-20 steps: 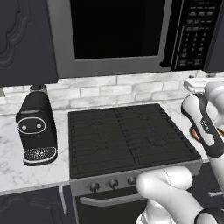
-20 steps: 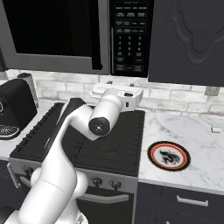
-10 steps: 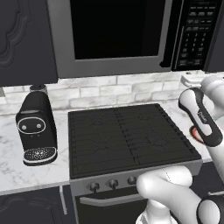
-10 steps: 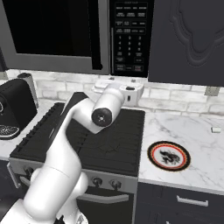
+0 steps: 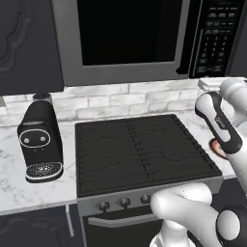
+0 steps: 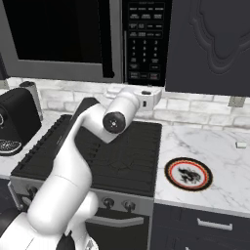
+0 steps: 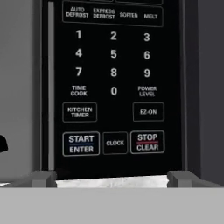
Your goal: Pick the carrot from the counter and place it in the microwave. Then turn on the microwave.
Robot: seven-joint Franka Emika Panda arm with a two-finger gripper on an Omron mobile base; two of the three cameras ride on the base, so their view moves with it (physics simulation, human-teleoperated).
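**A:** Where is the tool pointing right now?

**B:** The arm's hand [image 6: 149,96] is hovering level in front of the microwave [image 6: 63,34], facing the black button panel [image 6: 145,41] on its right side. In the hand view the keypad is sitting square ahead, with the START/ENTER key [image 7: 81,143] lying low and left of centre, just above the line the tool is aiming along.

**A:** So what is the coming move turning on?

**B:** By my reading, a small shift toward that key and then a straight push forward. STOP/CLEAR [image 7: 147,141] is sitting on the same row to the right, with CLOCK between the two, so drifting sideways is the risk.

**A:** Are the fingers spread or closed?

**B:** They are spread. The fingertips are showing wide apart at the bottom edge of the hand view, though in the base views the hand's body is blocking them.

**A:** And the carrot?

**B:** The microwave door is standing closed and its dark glass is giving nothing away, so whether the carrot is inside cannot be made out. The white marble tabletop [image 6: 215,146] is carrying a red-rimmed plate [image 6: 188,174] right of the stovetop [image 5: 140,149], and a coffee machine [image 5: 40,140] is sitting to the left. How near the tool is standing to the panel is also hard to judge.
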